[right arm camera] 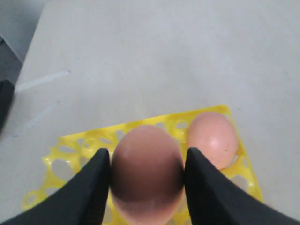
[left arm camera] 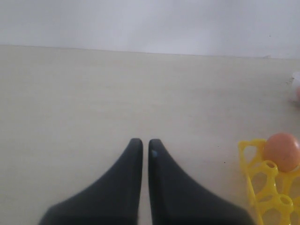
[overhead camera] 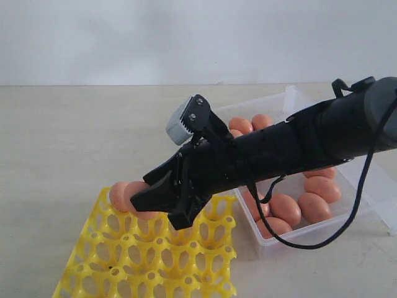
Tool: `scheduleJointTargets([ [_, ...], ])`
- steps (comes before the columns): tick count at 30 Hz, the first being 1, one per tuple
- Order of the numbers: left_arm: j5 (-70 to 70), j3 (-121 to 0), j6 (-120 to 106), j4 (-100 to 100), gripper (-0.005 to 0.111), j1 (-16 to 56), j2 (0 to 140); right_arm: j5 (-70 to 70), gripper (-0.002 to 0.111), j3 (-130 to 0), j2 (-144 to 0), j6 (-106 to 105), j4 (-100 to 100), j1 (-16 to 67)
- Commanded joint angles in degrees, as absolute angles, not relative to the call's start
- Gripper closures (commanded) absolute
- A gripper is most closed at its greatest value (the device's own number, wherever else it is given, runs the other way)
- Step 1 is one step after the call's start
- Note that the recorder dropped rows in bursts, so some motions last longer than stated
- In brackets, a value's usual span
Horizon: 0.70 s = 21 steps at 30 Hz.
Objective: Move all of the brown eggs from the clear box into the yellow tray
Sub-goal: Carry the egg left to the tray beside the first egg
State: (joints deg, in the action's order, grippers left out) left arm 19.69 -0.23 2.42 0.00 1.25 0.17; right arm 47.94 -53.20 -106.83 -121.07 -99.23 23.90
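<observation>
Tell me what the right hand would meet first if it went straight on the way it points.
Probably the yellow tray: the right hand, gripping a brown egg, points down at an open cell beside the seated egg. Depth is hard to judge.

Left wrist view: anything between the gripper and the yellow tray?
Nothing. In the left wrist view, only bare tabletop separates the left gripper from the yellow tray.
</observation>
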Motion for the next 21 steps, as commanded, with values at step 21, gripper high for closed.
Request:
scheduleJointTargets([
  [21, 19.31, 0.0, 2.18, 0.0, 0.103, 1.28, 0.0, 39.21, 0.1, -60.65, -113.96, -121.68, -99.95, 23.9],
])
